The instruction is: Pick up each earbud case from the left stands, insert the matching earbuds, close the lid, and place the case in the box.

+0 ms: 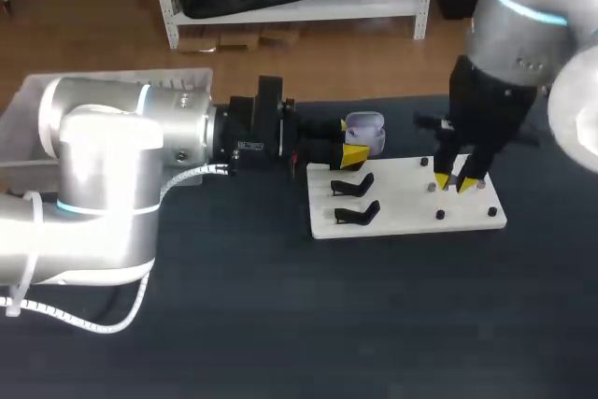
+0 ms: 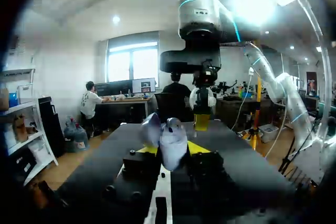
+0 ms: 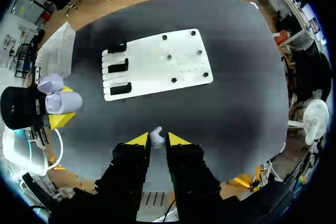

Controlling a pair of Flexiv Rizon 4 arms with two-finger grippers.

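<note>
My left gripper [image 1: 357,149] is shut on a lavender earbud case [image 1: 364,130] with its lid open, held just behind the white board's [image 1: 411,217] back left corner. The left wrist view has the case [image 2: 171,139] upright between the yellow tips. Over the board's right part, my right gripper [image 1: 456,180] points down. Between its fingers sits a small white earbud [image 3: 156,136], pinched from both sides. The right wrist view also takes in the case [image 3: 59,100] off to the side, well apart from the earbud.
Three black stands [image 1: 355,199] line the board's left part, all bare. Small dark pegs [image 1: 439,215] dot its right part. A pale plastic box [image 1: 121,81] stands at the table's far left, behind my left arm.
</note>
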